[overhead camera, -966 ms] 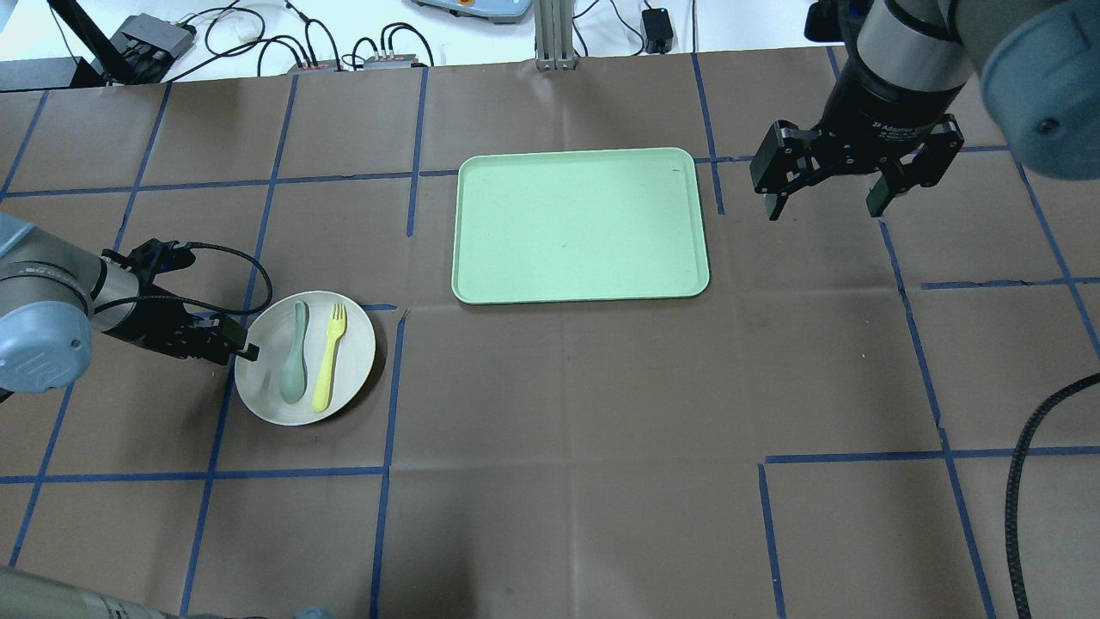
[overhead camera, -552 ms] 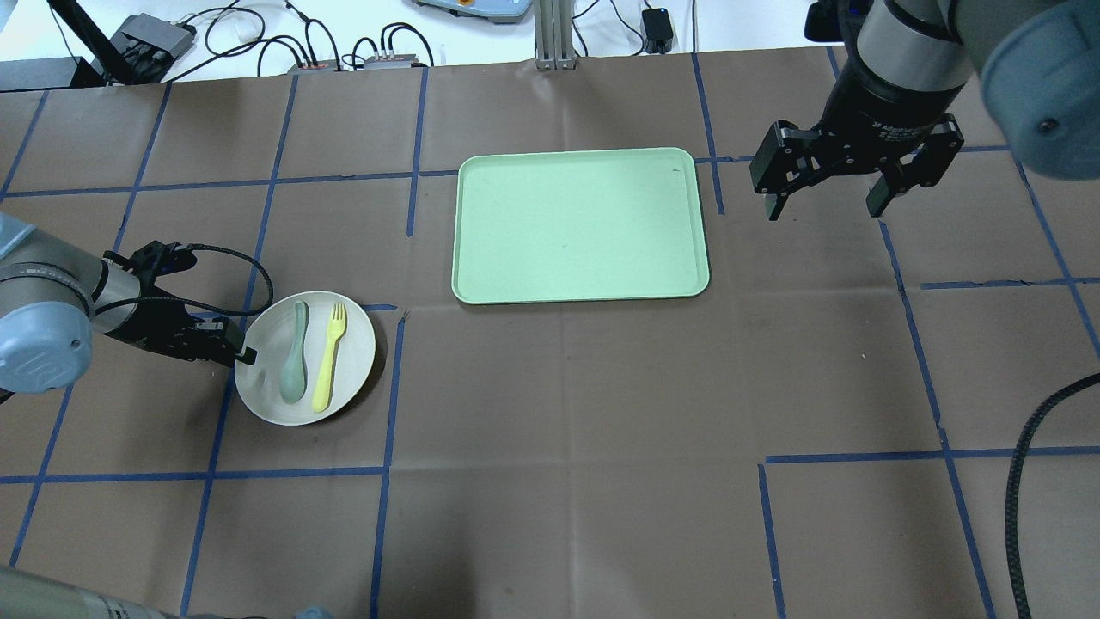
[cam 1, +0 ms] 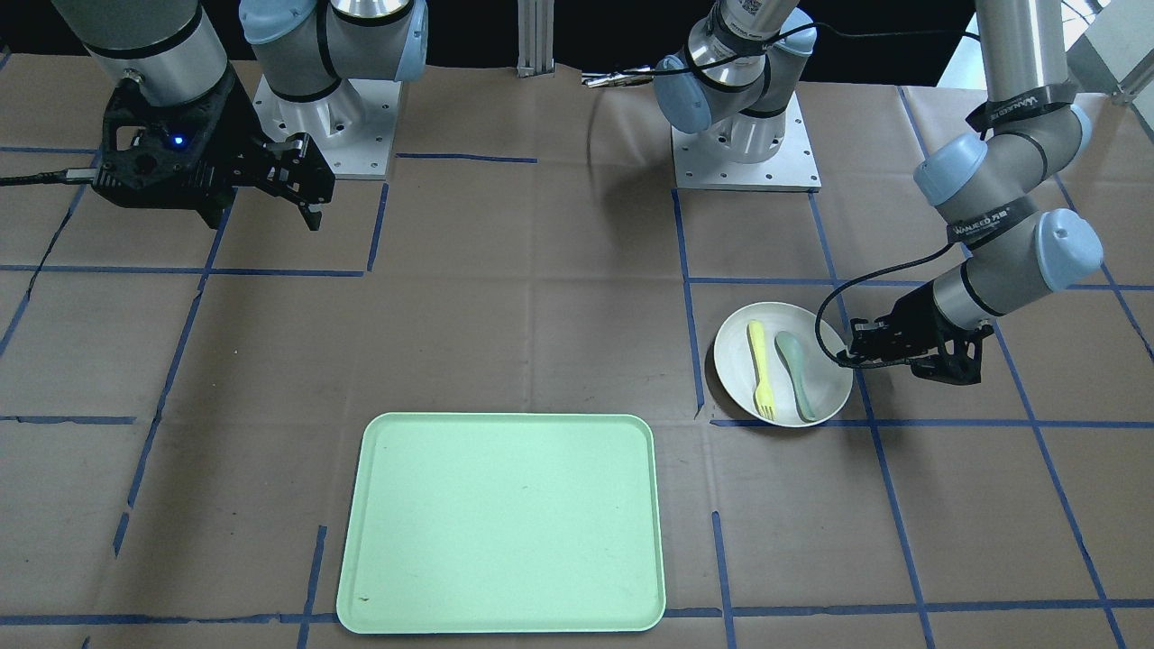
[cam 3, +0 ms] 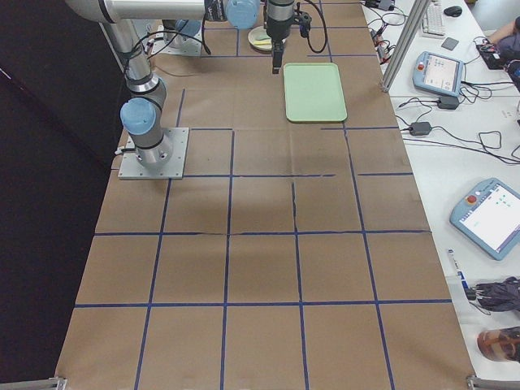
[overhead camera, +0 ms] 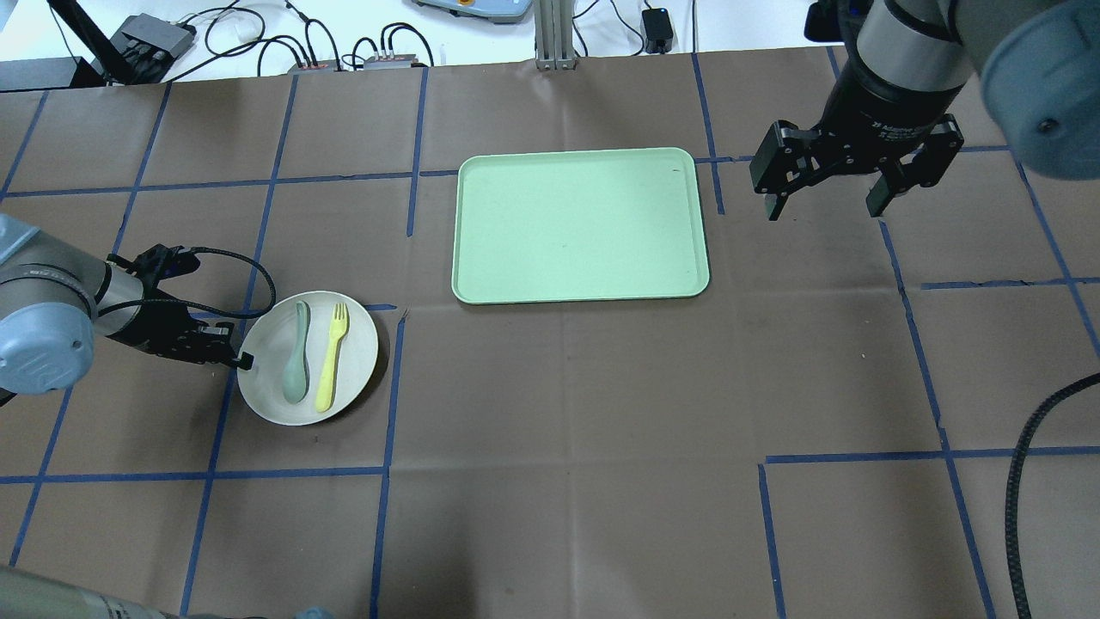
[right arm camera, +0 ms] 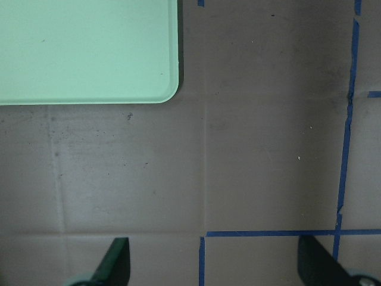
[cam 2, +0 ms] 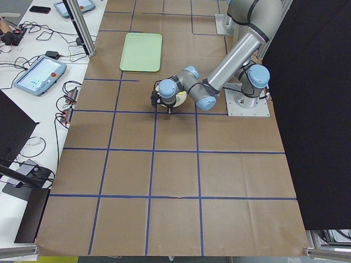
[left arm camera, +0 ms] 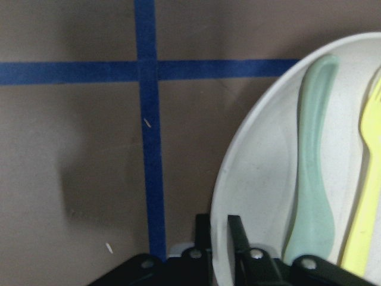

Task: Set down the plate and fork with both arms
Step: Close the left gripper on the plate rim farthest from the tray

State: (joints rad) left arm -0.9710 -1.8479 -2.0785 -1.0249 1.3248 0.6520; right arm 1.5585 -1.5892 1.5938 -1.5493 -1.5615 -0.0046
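Since the earlier overhead frame the plate has slid a touch toward the tray, carrying the fork and the grey-green spoon with it. The left gripper has shifted slightly along the plate's near-left edge, and the right gripper has barely moved. The step in hand looks like securing the plate. In the left wrist view one finger sits outside the rim and the other inside it, with the rim between them, so the left gripper appears to be pinching the plate's edge, though that view is too cropped to be sure the pads are fully seated. The plate rests flat on the brown surface, well apart from the tray, with fork and spoon side by side on it, tines pointing away from the robot. The right gripper hangs above the surface just beside the tray's far right corner, its fingers spread wide and holding nothing. The next move probably calls for a level lift and a slow carry toward the tray, since a one-sided rim grip may let the plate tip and the loose cutlery slide. The fork would then be left for the right arm.
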